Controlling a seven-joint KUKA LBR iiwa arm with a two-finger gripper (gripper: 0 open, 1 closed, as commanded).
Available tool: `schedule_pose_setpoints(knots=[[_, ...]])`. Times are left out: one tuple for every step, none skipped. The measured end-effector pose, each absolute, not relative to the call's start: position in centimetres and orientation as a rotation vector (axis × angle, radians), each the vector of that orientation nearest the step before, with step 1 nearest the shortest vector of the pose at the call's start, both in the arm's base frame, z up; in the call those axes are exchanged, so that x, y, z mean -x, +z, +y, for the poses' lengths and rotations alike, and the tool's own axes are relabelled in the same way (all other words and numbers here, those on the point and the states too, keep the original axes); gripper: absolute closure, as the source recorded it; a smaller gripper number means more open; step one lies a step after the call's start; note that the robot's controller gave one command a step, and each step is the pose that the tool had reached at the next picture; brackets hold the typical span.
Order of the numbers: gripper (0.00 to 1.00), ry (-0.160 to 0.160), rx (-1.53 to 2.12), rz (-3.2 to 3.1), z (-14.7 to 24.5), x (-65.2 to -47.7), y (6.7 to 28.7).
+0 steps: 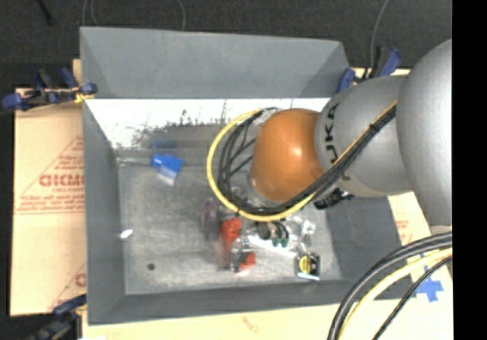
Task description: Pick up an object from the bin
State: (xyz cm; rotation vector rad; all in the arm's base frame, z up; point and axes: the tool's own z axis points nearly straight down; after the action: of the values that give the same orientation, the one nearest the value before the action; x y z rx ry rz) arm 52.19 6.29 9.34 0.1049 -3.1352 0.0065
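Observation:
A little of my gripper [247, 214] shows under the arm's orange cover, low over the clutter in the bin's front right part. Right beside it lies a red thing [229, 230], with a purplish piece [209, 217] to its left. A second small red thing [243, 259] lies just nearer the front. Small dark and white bits [278, 236] sit to the gripper's right. A yellow and black tape measure [308, 264] lies by the front right corner.
A clear bottle with a blue cap [166, 165] lies at the back left of the floor. A small white scrap [125, 235] and a dark dot [151, 267] lie at the front left. The arm and its cables cover the bin's right side.

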Motion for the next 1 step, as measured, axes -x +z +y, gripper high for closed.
schedule_pose_setpoints(knots=[[0.0,0.003,-0.283,-3.143,7.06,-52.67,7.46]])
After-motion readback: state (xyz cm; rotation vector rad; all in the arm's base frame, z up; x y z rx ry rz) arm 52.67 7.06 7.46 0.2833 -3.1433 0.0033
